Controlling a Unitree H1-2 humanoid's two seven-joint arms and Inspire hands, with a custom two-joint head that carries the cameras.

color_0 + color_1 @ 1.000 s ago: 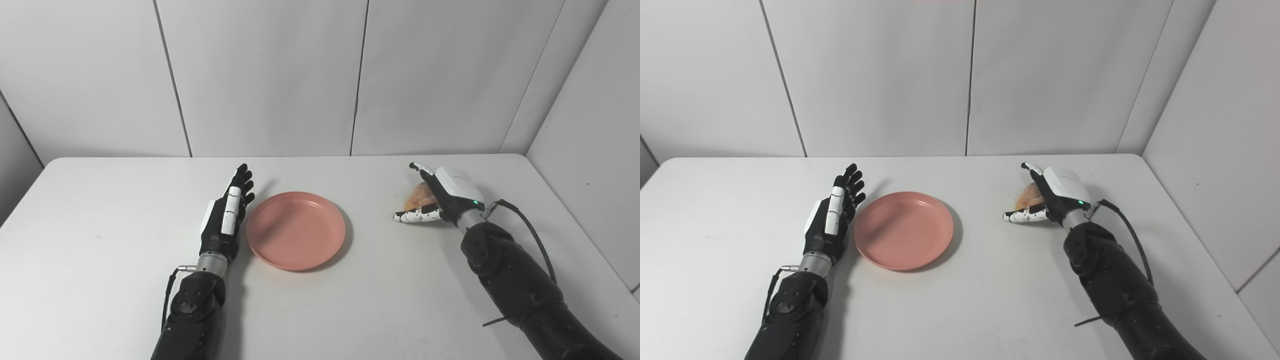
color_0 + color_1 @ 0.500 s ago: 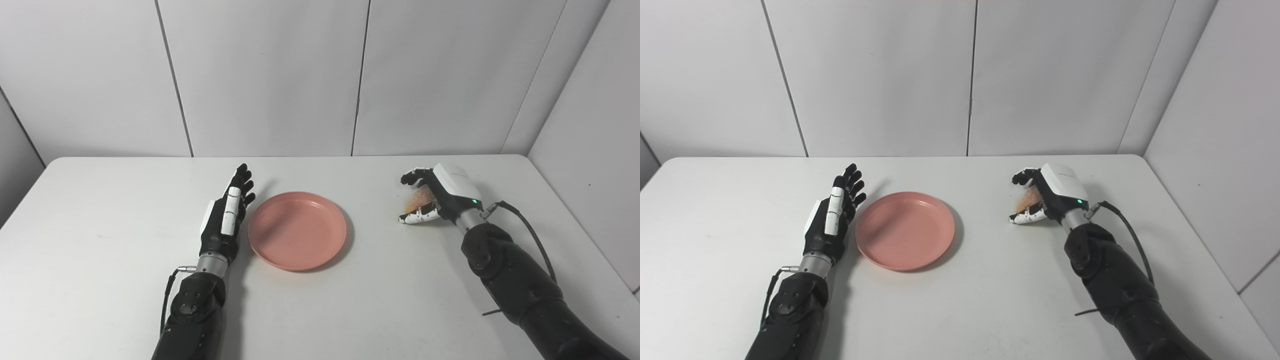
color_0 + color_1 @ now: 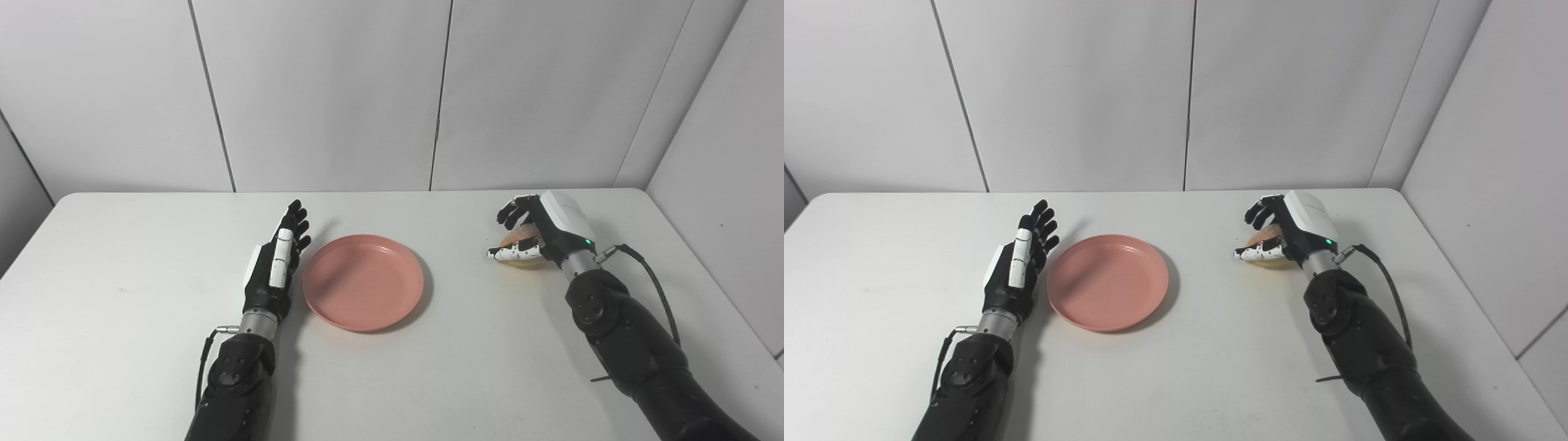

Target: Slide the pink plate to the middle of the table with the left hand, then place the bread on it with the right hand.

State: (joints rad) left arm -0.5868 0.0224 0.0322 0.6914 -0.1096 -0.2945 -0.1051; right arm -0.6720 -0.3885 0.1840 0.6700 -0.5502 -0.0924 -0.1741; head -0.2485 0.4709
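Left eye view: round pink plastic plate (image 3: 362, 282) sits near middle of white worktop (image 3: 122, 318). Left hand (image 3: 275, 264) lies just beside its left rim, fingers straight and apart, holding nothing. Right hand (image 3: 539, 236) is clamped on the small golden-brown bread roll (image 3: 517, 236), right of plate, well apart.

Right eye view: same layout; bread shows btwn curled fingers (image 3: 1257, 213) and thumb.

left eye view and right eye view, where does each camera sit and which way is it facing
Left eye view: on the head, facing down and forward over the table; shows both arms, the left hand beside the pink plate.
Right eye view: on the head, set a little to the right, same facing; the right hand is closed on the bread.
Shared: both hands, plate, bread, table and the white wall panels.
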